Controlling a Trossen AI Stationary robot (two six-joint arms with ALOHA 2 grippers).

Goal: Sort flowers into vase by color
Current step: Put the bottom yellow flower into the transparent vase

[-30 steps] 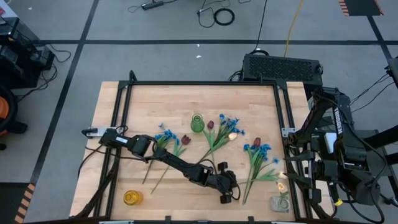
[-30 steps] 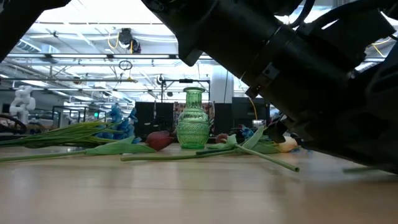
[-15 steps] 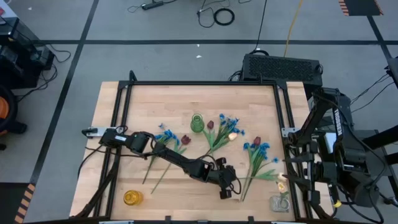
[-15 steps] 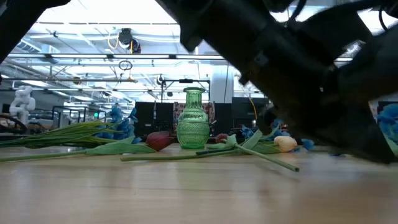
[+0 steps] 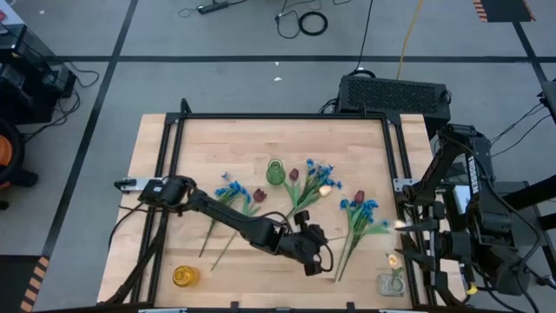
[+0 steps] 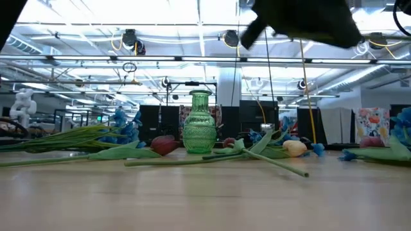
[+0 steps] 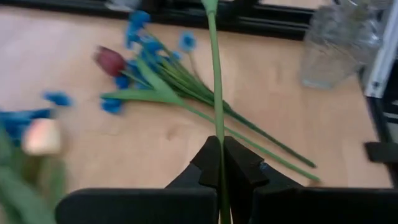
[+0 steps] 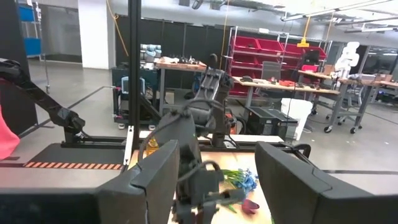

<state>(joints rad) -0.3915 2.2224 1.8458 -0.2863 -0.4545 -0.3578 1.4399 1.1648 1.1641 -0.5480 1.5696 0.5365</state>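
I see left gripper [image 7: 219, 163] clamped tight on thin green flower stem [image 7: 215, 81], over table's near middle. Stem runs away toward 3 o'clock in high view. At 2 o'clock from grip: loose bunch of blue-blossom flowers with dark red tulip [image 5: 360, 211] flat on light wooden table [image 5: 217, 139]. At 11 o'clock: ribbed green glass vase [image 5: 275, 172], upright. Right gripper [image 8: 214, 171] parked off right edge, fingers apart, empty.

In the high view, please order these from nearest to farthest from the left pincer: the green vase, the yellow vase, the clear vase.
Measured from the left pincer, shut on a green stem:
1. Clear vase, at the table's near right corner.
2. Green vase, mid-table, toward the far side.
3. Yellow vase, near the near left corner.
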